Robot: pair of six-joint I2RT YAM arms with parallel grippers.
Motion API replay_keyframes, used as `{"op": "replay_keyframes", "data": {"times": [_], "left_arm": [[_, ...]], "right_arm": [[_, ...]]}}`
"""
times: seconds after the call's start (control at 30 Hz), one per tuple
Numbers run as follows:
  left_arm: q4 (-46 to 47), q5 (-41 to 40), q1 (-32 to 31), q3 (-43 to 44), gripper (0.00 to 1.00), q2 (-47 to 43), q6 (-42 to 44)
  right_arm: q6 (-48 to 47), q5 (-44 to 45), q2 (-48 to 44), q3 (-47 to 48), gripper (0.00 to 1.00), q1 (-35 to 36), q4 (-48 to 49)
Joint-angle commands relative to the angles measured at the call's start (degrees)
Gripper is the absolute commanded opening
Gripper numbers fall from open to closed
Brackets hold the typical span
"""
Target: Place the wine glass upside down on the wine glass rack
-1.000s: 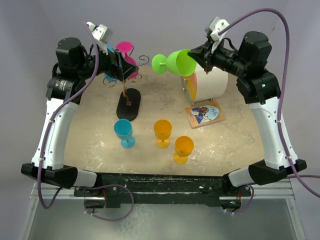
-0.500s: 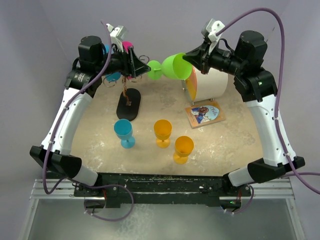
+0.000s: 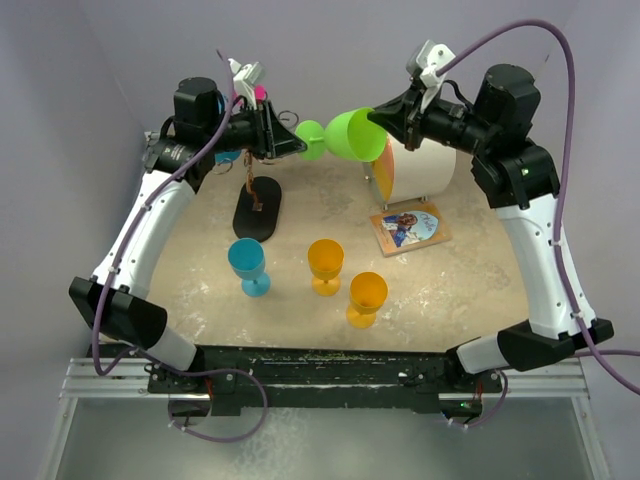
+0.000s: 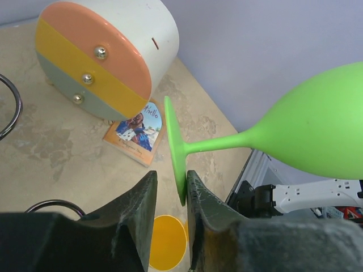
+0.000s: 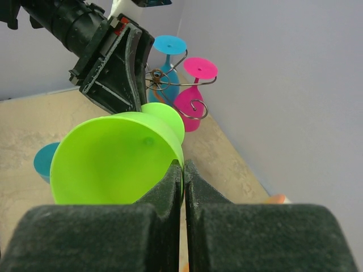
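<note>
From above, the left arm [image 3: 150, 225] has swung away from the wine glass rack [image 3: 258, 210] and over to the green wine glass [image 3: 352, 135]. The right arm [image 3: 530, 240] holds that glass up in the air, lying on its side, between the rack and the white drum [image 3: 425, 165]. The left jaws were wide a moment ago and are now much closer together, right at the foot of the glass. I think the glass is being passed from one arm to the other, so the left arm can turn it over and hang it up. Both arms reach up high above the bench and point at each other. From the left wrist, the jaws are narrow, one on each side of the foot [image 4: 174, 150]. One seems to touch it and the other has a small gap, so the foot is not squeezed yet. From the right wrist, the jaws are shut tight on the rim of the wine glass [image 5: 113, 161]. Behind it, a blue glass [image 5: 169, 48] and a pink glass [image 5: 193, 96] hang upside down on the rack [image 5: 154, 75].
</note>
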Motion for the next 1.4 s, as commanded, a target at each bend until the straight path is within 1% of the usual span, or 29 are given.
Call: {"op": "replay_keyframes", "data": {"times": [0.0, 0.1, 0.3, 0.43, 0.5, 0.6, 0.67, 0.73, 0.8, 0.83, 0.87, 0.93, 0.97, 1.07, 1.2, 1.37], "left_arm": [[4.0, 2.7, -0.3, -0.6, 0.27, -0.5, -2.2], [4.2, 3.0, -0.2, -0.7, 0.19, -0.5, -2.4], [4.5, 3.0, -0.2, -1.1, 0.0, -1.2, -2.4], [4.6, 3.0, -0.2, -1.3, 0.0, -2.0, -1.8], [4.6, 3.0, -0.1, -1.2, 0.0, -2.5, -1.2], [4.6, 2.2, 0.1, -1.2, 0.0, -3.7, 0.3], [4.4, 2.1, 0.6, -1.2, 0.0, -4.3, 0.9], [4.3, 2.2, 1.3, -1.2, 0.0, -5.1, 1.0], [4.2, 2.4, 2.3, -1.3, 0.0, -5.6, 0.9], [4.4, 2.6, 2.9, -1.3, 0.0, -5.8, 0.8], [4.5, 2.8, 3.5, -1.4, 0.0, -6.1, 0.8], [4.6, 3.3, 4.9, -1.5, 0.0, -6.6, 0.8], [4.8, 3.4, 5.6, -1.6, 0.0, -6.9, 0.8], [5.1, 3.9, 8.3, -1.9, 0.0, -7.9, 0.7], [5.0, 4.0, 11.0, -2.0, 0.0, -9.4, 1.1], [3.8, 2.9, 12.4, -1.0, 0.0, -10.3, 3.0]], "right_arm": [[-0.8, -0.9, -1.7, -0.5, 0.0, 0.2, 2.7], [-1.1, -0.5, -1.8, -1.0, 0.0, 0.2, 2.8], [-2.0, 0.3, -2.1, -2.5, 0.0, 0.2, 2.9], [-2.4, 0.2, -2.4, -3.1, 0.0, 0.2, 2.6], [-2.5, 0.2, -2.6, -3.2, 0.05, 0.2, 2.3], [-2.9, 0.1, -2.8, -3.6, 0.15, 0.2, 1.5], [-3.7, 0.2, -3.2, -3.9, 0.24, 0.2, 1.0], [-4.9, 0.2, -3.5, -4.1, 0.37, 0.2, 0.1], [-6.4, -0.3, -3.9, -4.2, 0.54, 0.2, -0.9], [-7.0, -0.5, -4.2, -4.3, 0.61, 0.2, -1.4], [-7.4, -0.7, -4.5, -4.3, 0.7, 0.2, -1.8], [-8.2, -0.7, -5.1, -4.4, 0.78, 0.2, -2.7], [-8.7, -0.5, -5.4, -4.4, 0.81, 0.1, -3.1], [-10.1, -0.4, -6.8, -4.9, 0.84, -0.2, -4.3], [-11.1, -0.8, -8.3, -6.1, 0.86, -1.3, -5.0], [-10.7, -1.8, -10.5, -7.7, 0.87, -4.4, -4.4]]}}
